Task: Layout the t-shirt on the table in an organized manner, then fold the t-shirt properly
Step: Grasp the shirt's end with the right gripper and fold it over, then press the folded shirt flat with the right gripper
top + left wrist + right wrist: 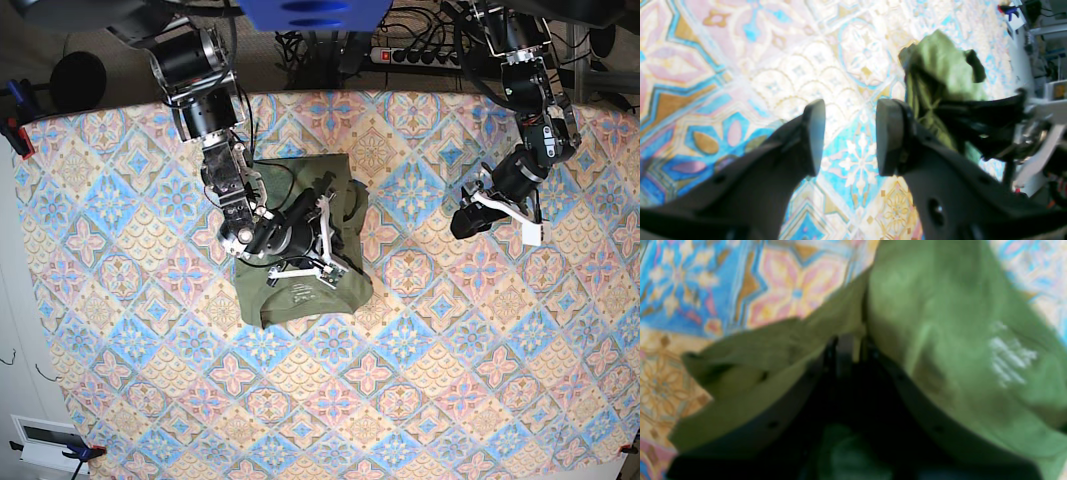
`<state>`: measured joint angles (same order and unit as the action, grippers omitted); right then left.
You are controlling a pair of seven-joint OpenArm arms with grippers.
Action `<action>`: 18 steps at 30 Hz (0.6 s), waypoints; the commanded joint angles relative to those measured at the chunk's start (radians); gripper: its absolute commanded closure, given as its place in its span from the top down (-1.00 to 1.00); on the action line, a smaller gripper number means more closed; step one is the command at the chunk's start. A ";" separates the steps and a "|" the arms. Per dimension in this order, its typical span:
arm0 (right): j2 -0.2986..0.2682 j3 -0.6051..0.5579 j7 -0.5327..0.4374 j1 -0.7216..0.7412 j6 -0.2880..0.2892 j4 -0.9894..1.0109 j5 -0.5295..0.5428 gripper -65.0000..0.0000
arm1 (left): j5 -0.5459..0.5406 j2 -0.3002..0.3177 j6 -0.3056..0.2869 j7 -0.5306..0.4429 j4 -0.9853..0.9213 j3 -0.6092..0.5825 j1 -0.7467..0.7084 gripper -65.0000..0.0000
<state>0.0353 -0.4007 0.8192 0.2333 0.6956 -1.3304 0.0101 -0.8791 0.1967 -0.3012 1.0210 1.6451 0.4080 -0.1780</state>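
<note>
Left gripper (850, 136): fingers (813, 136) standing parted with a wide gap, nothing between the pads, hovering above bare patterned cloth of the table (740, 66); the t-shirt (940, 76) is lying beyond and to one side of the far fingertip, well apart from it. Right gripper (848, 346): fingers (831, 350) drawn close together and pinching a thin fold of the olive-green t-shirt (940, 323), cloth draping away on both sides of the pinch and a pale printed label (1010, 356) showing just beside the fingertips; the view is blurred. In the base view: the right gripper (325, 205) is sitting over the t-shirt (310, 290), which is lying bunched and uneven on the table (400, 400), while the left gripper (465, 222) is hanging over open cloth, well apart from the garment.
</note>
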 commanded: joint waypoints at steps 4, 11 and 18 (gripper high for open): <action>0.015 -0.007 -0.022 0.025 0.003 -0.024 0.021 -0.84 | -0.019 0.010 -0.008 -0.017 0.019 -0.002 0.013 -0.29; 0.013 -0.172 -0.022 0.022 0.003 -0.053 0.021 -0.84 | -0.013 0.007 -0.006 -0.021 0.016 -0.070 0.058 -0.29; 0.008 -0.151 -0.019 -0.079 0.003 -0.261 0.023 -0.84 | -0.002 -0.044 -0.003 -0.023 -0.009 -0.122 0.177 -0.29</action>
<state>0.0303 -0.5556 0.8383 0.1169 0.7029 -1.5673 0.0132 -0.8642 0.1539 -0.2943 1.0138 1.6218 0.2897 -0.0242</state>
